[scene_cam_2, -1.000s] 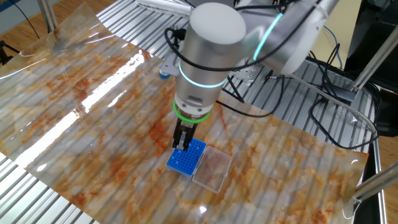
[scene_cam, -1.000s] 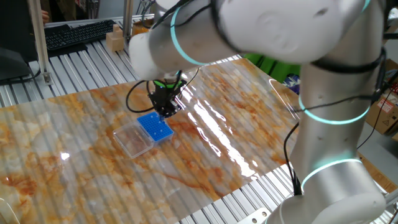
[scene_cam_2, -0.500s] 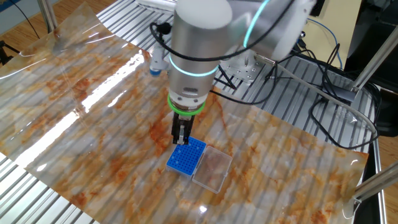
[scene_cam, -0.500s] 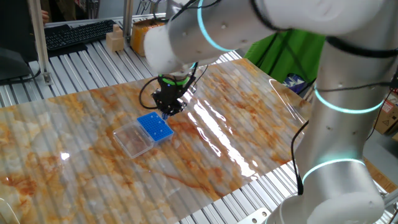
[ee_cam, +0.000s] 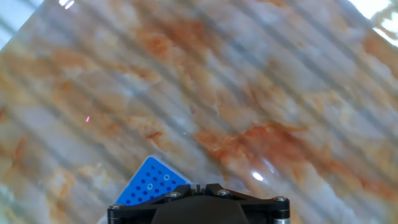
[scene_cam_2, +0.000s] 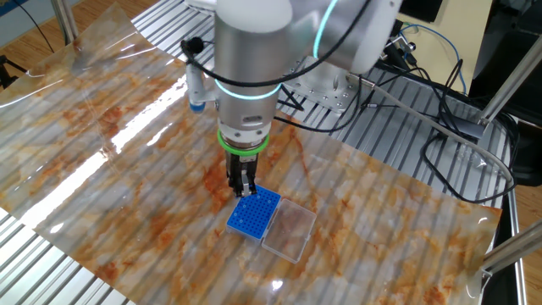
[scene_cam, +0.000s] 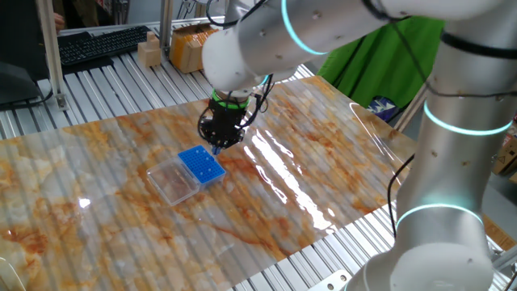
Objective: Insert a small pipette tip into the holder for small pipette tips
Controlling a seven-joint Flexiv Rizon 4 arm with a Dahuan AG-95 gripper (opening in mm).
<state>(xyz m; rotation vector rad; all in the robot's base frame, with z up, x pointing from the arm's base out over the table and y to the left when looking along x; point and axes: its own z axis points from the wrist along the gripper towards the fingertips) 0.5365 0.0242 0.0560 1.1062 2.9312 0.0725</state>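
The gripper (scene_cam_2: 244, 191) is pointing straight down, jaws together, as you are watching it hanging over the blue holder's (scene_cam_2: 254, 213) edge.

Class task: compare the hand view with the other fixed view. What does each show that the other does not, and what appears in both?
Only the hand view: a close look down at the rack's grid of tiny holes, with the black underside of the hand filling the bottom edge.

Only the other fixed view: part of the arm, the claw pointing down at the rack's edge, the clear tray beside the rack, and cables behind.

Both: the blue holder on the marbled tabletop.
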